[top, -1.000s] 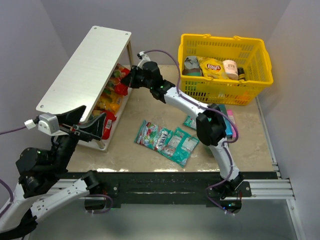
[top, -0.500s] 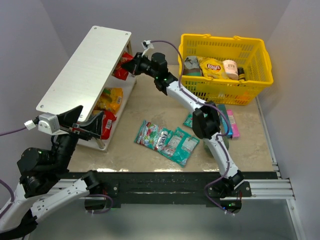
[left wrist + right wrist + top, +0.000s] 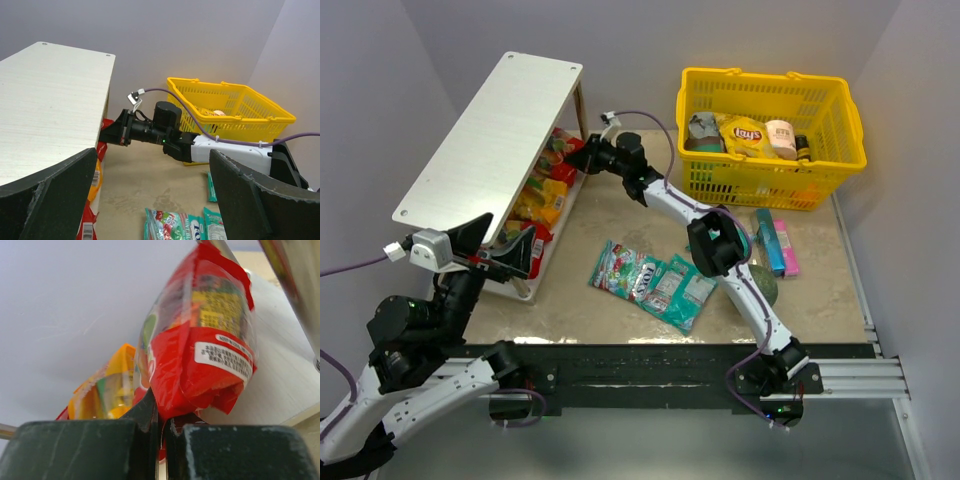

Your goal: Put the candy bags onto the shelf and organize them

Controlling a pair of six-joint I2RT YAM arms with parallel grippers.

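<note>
Bright even light, soft shadows, blurred close-ups

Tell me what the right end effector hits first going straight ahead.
Probably the lower tier of the shelf: the right end effector, shut on a red candy bag, points into it. Depth unclear.

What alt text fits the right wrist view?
Right jaws pinch the lower edge of an upright red bag over the white shelf board. An orange bag stands behind it on the left; a metal leg crosses the top right.
</note>
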